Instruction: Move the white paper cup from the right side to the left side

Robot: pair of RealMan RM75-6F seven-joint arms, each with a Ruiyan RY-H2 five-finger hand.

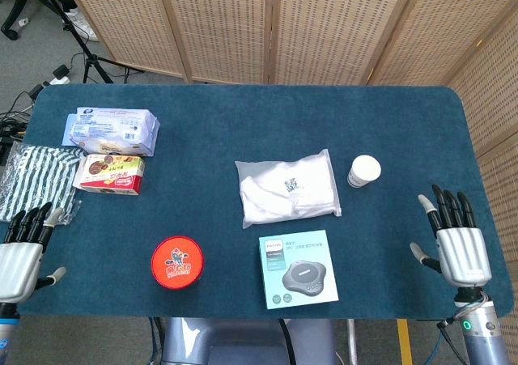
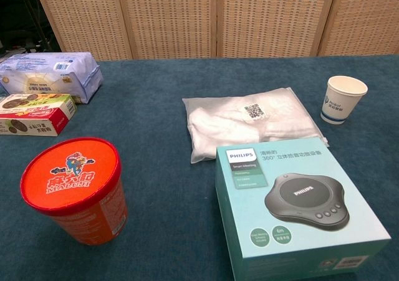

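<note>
At the right near corner of the blue table (image 1: 243,122): right hand (image 1: 455,239), palm down, fingers (image 1: 443,207) spread and pointing toward the far edge, thumb out to the side, nothing held. Hovering over or resting at the table's right edge, impossible to tell which. Well apart from the white paper cup (image 1: 363,171), which stands upright on the right half of the table, just beside the right edge of the clear bag of white cloth (image 1: 287,187). Cup open at the top, blue print on its side, seen from the chest camera at (image 2: 341,99).

At the left near corner: left hand (image 1: 20,256), also palm down, dark fingertips (image 1: 31,219) apart and aimed forward, thumb splayed outward, empty. Close to the striped bag (image 1: 36,179) that overhangs the left edge; contact not clear. Neither hand visible from the chest camera.

Across the rest of the cloth: teal Philips speaker box (image 1: 297,269) near the front, just in front of the bag of cloth; red-lidded tub (image 1: 176,261) to its left, upright; red and green snack box (image 1: 111,174) on the left side, with a pale blue tissue pack (image 1: 112,130) just behind it. Behind the table, woven folding screens (image 1: 275,25) and, at far left, tripod legs and cables on the floor.
</note>
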